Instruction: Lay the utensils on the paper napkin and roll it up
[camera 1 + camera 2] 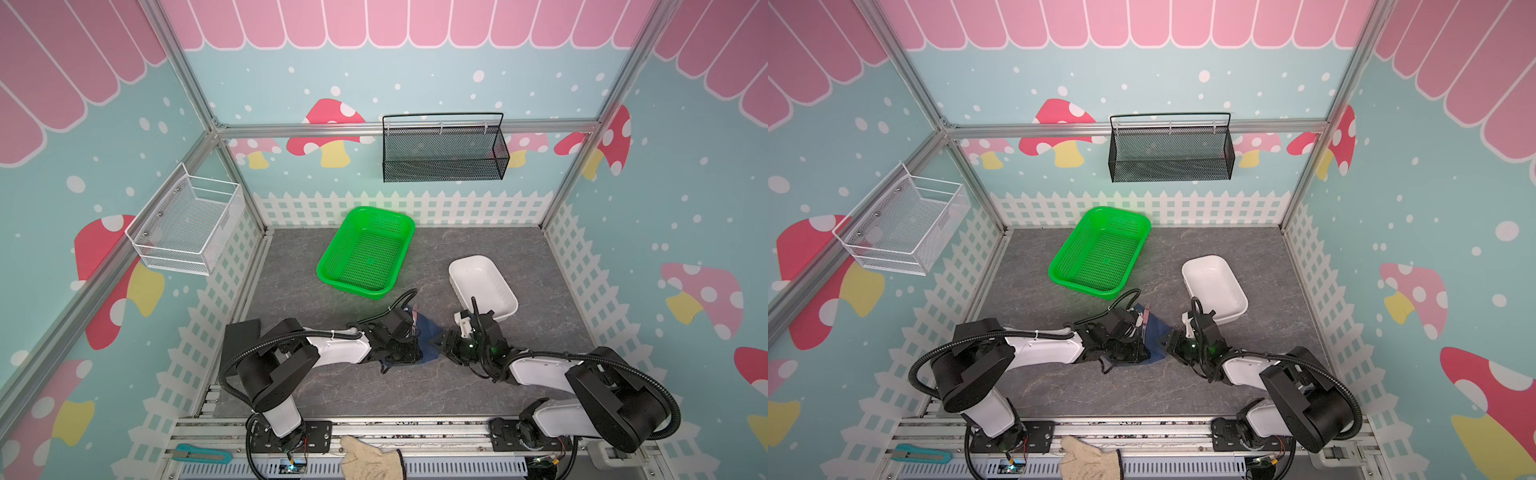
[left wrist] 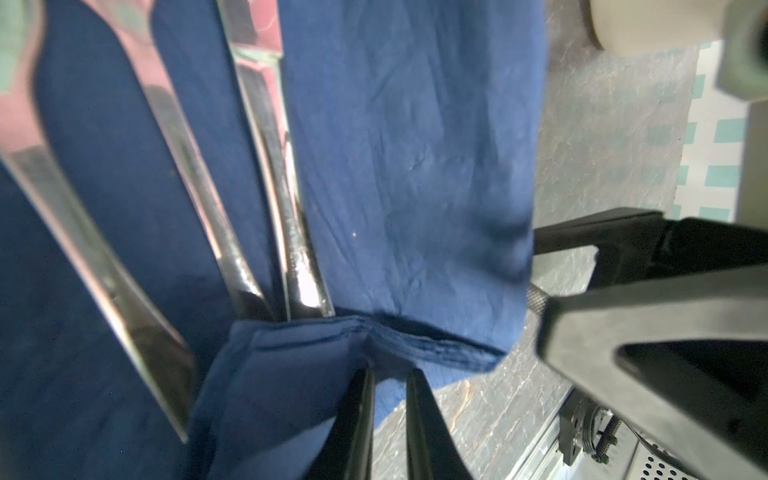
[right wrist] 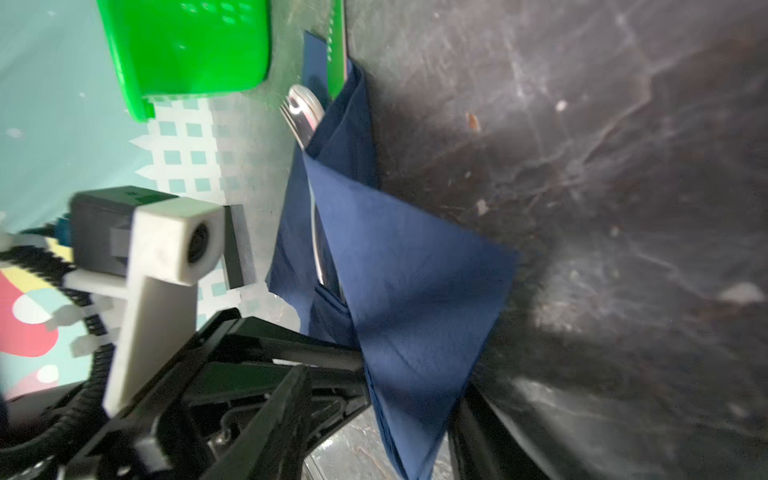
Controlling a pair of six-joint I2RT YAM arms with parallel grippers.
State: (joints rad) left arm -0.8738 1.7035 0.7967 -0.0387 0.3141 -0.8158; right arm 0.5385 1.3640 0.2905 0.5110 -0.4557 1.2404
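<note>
**Position of the task items**

The paper napkin [image 1: 430, 332] is located on the grey table [image 1: 374, 390]. It lies in front of the green basket [image 1: 365, 253], beside the white tub [image 1: 482, 286] and between the 2 grippers. In the right wrist view the paper napkin [image 3: 415, 270] is seen partly folded, with 1 flap raised and laid over the utensils [image 3: 305, 114].

The utensils are held side by side inside the fold. The spoon bowl and the fork tines protrude from the end of the fold nearest the green basket [image 3: 187, 50]. In the left wrist view the shiny handles of the utensils [image 2: 299, 249] are seen running down to a doubled edge of the paper napkin [image 2: 415, 166]. In a top view only a short silver length of the utensils [image 1: 1145, 316] is exposed above the paper napkin [image 1: 1158, 328].

**Left gripper**

The left gripper [image 2: 390, 374] is set at the doubled edge of the napkin. Its jaws are drawn almost together, with only a narrow slit left between them, and the paper edge is just beyond the fingertips, not pinched in that slit. In a top view the left gripper [image 1: 415, 351] is seen low over the napkin.

**Right gripper**

The right gripper [image 3: 386, 415] is placed at the opposite side of the napkin. Its jaws are held roughly half apart, with 1 finger on each side of a napkin corner. Bare table is visible between 1 finger and the paper, so the corner is straddled, not clamped.
</note>
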